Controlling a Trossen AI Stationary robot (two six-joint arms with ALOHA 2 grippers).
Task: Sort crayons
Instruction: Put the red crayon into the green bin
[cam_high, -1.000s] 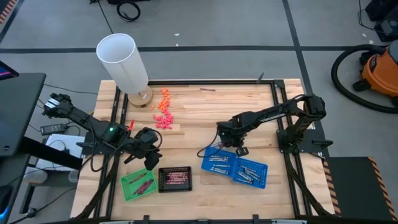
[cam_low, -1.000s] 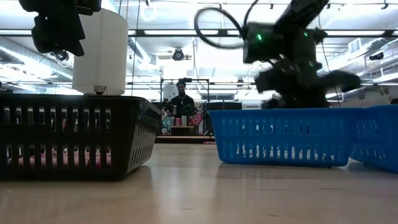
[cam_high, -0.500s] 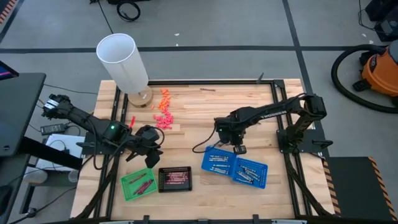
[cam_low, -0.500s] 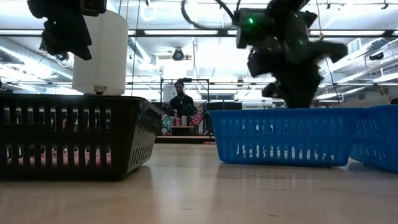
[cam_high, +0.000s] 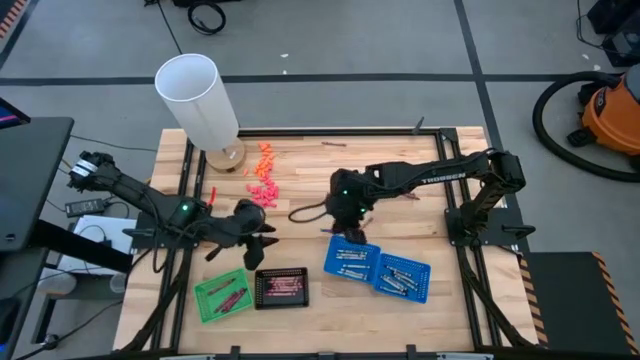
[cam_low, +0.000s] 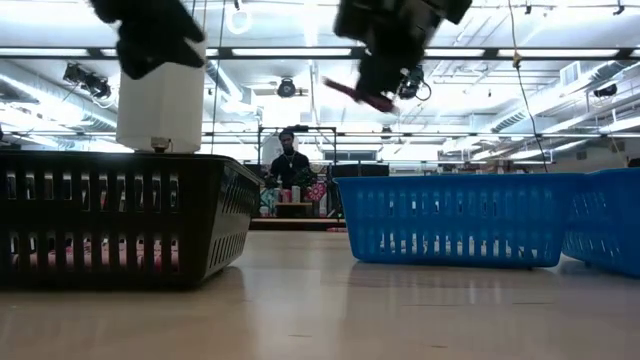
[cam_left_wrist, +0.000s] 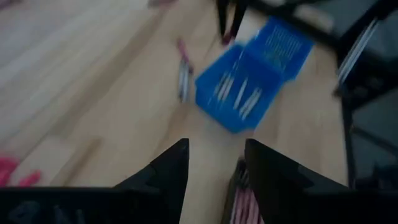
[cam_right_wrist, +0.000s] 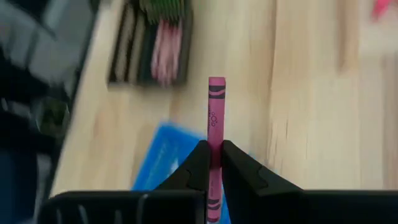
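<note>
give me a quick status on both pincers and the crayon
Right pincer shut on magenta crayon, raised above the table near blue baskets. Left pincer open, empty, near black basket. Nothing in the way.

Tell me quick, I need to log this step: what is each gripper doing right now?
Left gripper: open, holding nothing, above the black basket.
Right gripper: shut on a magenta crayon, raised above the table.
</note>
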